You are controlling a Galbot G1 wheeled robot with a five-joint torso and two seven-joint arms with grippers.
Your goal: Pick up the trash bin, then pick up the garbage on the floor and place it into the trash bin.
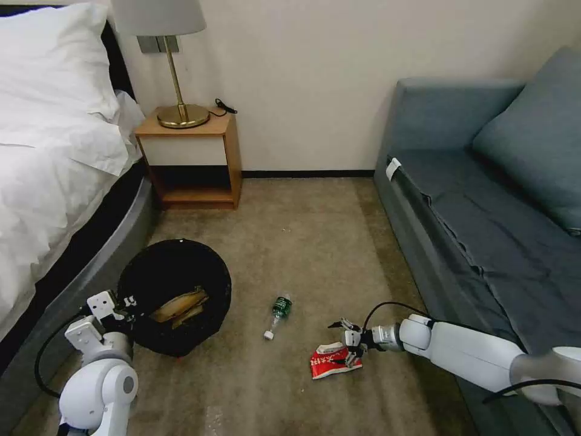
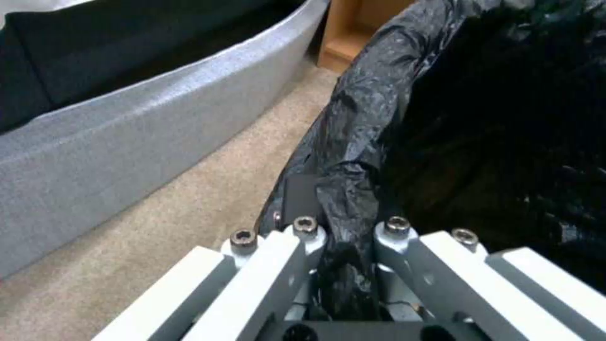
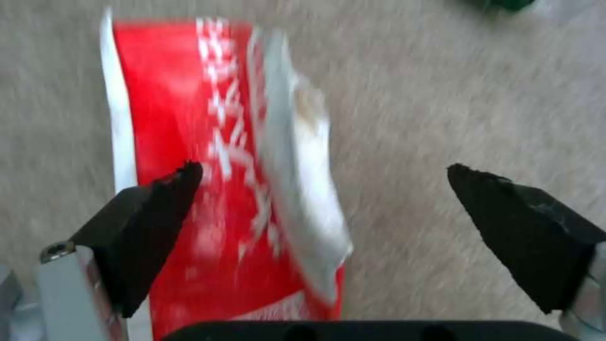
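The right gripper (image 3: 322, 180) hangs with fingers spread over the snack packet (image 3: 221, 175), one fingertip above it, while the left gripper (image 2: 344, 237) clamps the trash bin (image 1: 175, 290) rim.

Glossy crinkled plastic liner (image 2: 353, 142); seemingly foil packet (image 3: 221, 189).

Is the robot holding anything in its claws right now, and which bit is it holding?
The left gripper is pinching the trash bin by its liner-covered rim. The right gripper is open above the red-white snack packet, holding nothing.
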